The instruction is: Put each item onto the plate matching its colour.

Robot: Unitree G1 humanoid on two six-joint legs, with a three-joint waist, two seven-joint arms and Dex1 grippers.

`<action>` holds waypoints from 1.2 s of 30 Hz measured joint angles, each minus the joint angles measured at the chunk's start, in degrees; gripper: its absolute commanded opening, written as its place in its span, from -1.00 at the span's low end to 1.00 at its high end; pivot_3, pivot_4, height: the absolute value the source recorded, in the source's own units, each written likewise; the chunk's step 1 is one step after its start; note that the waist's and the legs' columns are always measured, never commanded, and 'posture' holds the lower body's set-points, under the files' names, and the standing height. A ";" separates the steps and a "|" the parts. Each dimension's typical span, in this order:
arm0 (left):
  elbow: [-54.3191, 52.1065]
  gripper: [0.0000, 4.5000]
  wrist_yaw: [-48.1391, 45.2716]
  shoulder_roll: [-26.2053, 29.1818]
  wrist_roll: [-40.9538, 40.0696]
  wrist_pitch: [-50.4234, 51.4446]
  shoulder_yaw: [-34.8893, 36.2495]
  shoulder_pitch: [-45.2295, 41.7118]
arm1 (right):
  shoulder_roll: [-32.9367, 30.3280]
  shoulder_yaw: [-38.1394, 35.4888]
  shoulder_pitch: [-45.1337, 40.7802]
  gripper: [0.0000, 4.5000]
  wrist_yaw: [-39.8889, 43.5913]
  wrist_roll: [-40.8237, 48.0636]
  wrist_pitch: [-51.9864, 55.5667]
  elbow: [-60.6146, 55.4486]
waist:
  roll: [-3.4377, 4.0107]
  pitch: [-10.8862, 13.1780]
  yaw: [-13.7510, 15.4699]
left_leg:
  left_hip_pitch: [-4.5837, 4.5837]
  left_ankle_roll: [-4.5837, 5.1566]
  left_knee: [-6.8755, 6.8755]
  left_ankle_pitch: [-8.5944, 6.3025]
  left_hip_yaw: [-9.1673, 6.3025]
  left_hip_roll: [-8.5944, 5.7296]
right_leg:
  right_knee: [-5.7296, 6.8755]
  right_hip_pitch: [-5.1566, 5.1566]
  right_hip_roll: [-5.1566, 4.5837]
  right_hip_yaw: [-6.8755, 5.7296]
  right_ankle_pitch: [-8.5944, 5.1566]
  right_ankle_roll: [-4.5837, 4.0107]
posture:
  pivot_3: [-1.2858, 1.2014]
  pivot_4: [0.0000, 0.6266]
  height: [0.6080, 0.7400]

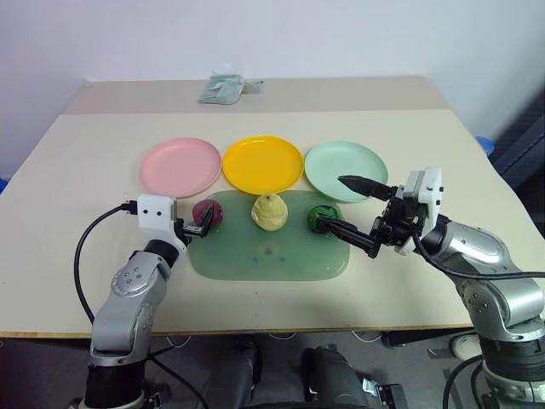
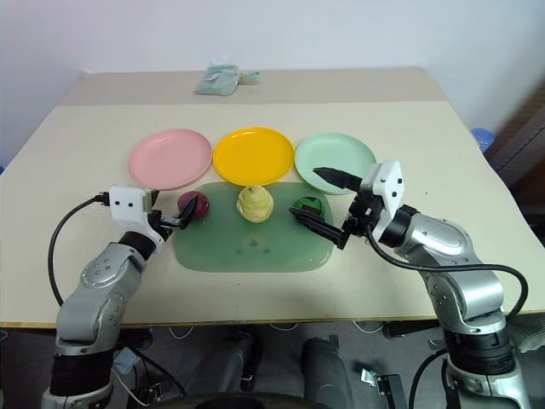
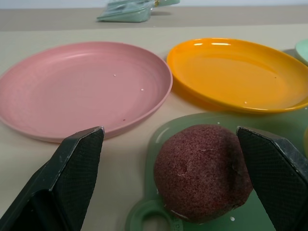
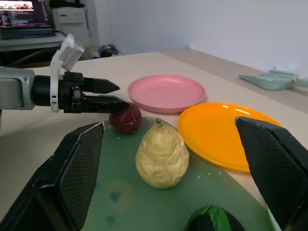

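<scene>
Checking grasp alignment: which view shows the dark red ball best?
Left wrist view: the dark red spongy ball sits close-up between the open left pincer fingers. Head views show it small; right wrist view shows it distant, partly behind that pincer.

Mint green plate [image 3: 303, 49] cut by frame edge.

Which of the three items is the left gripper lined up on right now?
The dark red ball: it sits between the open left gripper, unlike the pear.

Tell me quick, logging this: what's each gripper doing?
Left gripper: open, around the dark red ball, not gripping.
Right gripper: open, holding nothing.
</scene>
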 measured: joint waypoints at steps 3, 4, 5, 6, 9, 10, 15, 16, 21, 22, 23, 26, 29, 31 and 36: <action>0.05 1.00 0.87 -0.71 0.18 0.90 -0.04 -0.11 | 0.00 0.61 -0.02 0.99 0.71 0.00 0.14 0.38 | 0.00 0.00 -0.02 | -0.01 0.00 0.00 0.00 0.00 0.00 | 0.00 -0.01 0.00 0.00 0.00 0.01 | 0.03 -0.52 1.00; 0.12 1.00 1.17 -0.93 0.41 1.05 -0.11 -0.24 | 0.00 0.63 -0.03 0.99 0.91 0.00 0.22 0.48 | 0.00 0.00 -0.01 | -0.01 0.00 0.00 0.00 0.00 0.00 | 0.00 -0.01 0.00 0.00 0.01 0.01 | 0.03 -0.52 1.00; 0.30 1.00 1.35 -1.10 0.63 1.28 -0.17 -0.54 | -0.01 0.63 -0.07 0.99 1.07 0.00 0.24 0.55 | 0.00 0.00 0.01 | -0.01 0.00 0.01 0.00 0.00 0.00 | 0.00 -0.01 0.00 0.00 0.01 0.01 | 0.03 -0.52 1.00; 0.63 1.00 1.56 -1.30 1.04 1.72 -0.31 -1.14 | -0.01 0.63 -0.19 0.99 1.16 -0.02 0.25 0.67 | 0.00 0.00 0.04 | -0.01 0.00 0.01 0.00 0.00 0.00 | 0.01 -0.01 0.00 0.00 0.01 0.01 | 0.03 -0.52 1.00; 1.78 1.00 1.95 -2.08 1.75 2.18 -1.65 -2.63 | -0.01 0.64 -0.60 0.99 1.18 -0.28 0.25 0.78 | 0.00 0.00 0.00 | -0.01 -0.01 0.02 0.00 0.00 0.00 | 0.00 0.00 0.00 0.00 0.01 0.01 | 0.03 -0.52 1.00; 2.22 1.00 1.87 -2.15 1.94 2.19 -2.19 -2.95 | -0.01 0.64 -0.79 0.99 1.16 -0.40 0.25 0.79 | 0.00 0.00 -0.01 | -0.01 -0.01 0.01 0.00 0.00 0.00 | 0.00 0.00 0.00 -0.01 0.01 0.01 | 0.03 -0.52 1.00; 5.68 1.00 0.85 -3.19 2.59 2.17 -4.25 -5.35 | -0.01 0.63 -0.96 0.99 0.98 -1.03 0.25 0.80 | 0.00 0.00 0.00 | -0.02 0.00 -0.01 0.00 0.00 0.00 | 0.00 -0.02 0.00 -0.01 0.02 0.03 | 0.03 -0.52 1.00; 6.32 1.00 0.67 -3.27 2.63 2.16 -4.60 -5.38 | -0.01 0.63 -0.96 0.99 0.88 -1.12 0.25 0.79 | 0.00 0.00 -0.03 | -0.02 0.00 -0.01 0.00 0.00 0.00 | -0.01 -0.02 0.00 -0.01 0.02 0.03 | 0.03 -0.52 1.00; 7.73 0.23 0.96 -3.53 3.25 2.17 -4.67 -5.29 | -0.02 0.61 -0.93 1.00 0.28 -1.44 0.25 0.79 | 0.00 0.00 -0.03 | -0.02 0.00 -0.01 0.00 0.00 0.00 | 0.00 -0.03 0.00 -0.01 0.02 0.03 | 0.03 -0.52 1.00; 7.73 0.23 1.21 -3.68 3.48 2.23 -4.67 -5.23 | -0.02 0.61 -0.92 1.00 0.19 -1.44 0.26 0.79 | 0.00 0.00 -0.03 | -0.02 0.00 0.00 0.00 0.00 0.00 | 0.00 -0.02 0.00 -0.01 0.02 0.03 | 0.03 -0.52 1.00; 7.67 0.23 1.39 -3.71 3.71 2.32 -4.67 -5.18 | -0.02 0.61 -0.90 1.00 0.04 -1.44 0.27 0.78 | 0.00 0.00 -0.03 | -0.02 0.00 0.00 0.00 0.00 0.00 | -0.01 -0.02 -0.01 -0.01 0.02 0.03 | 0.03 -0.52 1.00; 7.43 0.23 1.29 -4.12 3.34 2.83 -4.18 -5.20 | -0.02 0.61 -0.82 1.00 -0.38 -1.53 0.27 0.78 | 0.00 0.00 -0.03 | -0.02 -0.01 -0.01 0.00 0.00 0.00 | -0.01 -0.02 -0.01 -0.01 0.01 0.03 | 0.03 -0.52 1.00; 7.51 0.23 1.79 -5.96 1.58 3.11 -2.13 -6.59 | -0.02 0.58 -0.87 1.00 -0.88 -1.74 0.26 0.78 | -0.05 0.03 0.06 | -0.03 -0.01 0.01 0.00 -0.01 0.00 | 0.00 -0.03 -0.01 -0.02 0.02 0.03 | 0.03 -0.52 1.00; 7.42 0.23 2.60 -6.30 1.06 3.09 -0.78 -9.05 | -0.01 0.58 -0.93 1.00 -1.07 -1.97 0.26 0.78 | -0.08 0.05 0.05 | -0.03 -0.01 0.03 0.00 -0.04 0.00 | 0.00 -0.01 0.00 -0.05 0.02 0.03 | 0.03 -0.52 1.00; 26.31 0.23 12.83 -2.72 1.57 -3.95 11.25 -31.05 | 1.24 0.49 -5.73 1.00 -3.46 -3.95 -1.45 3.56 | -0.21 0.16 -0.22 | -0.03 -0.22 -0.09 0.14 -0.17 0.02 | 0.02 -0.06 0.11 -0.17 0.16 0.11 | 0.03 -0.52 1.00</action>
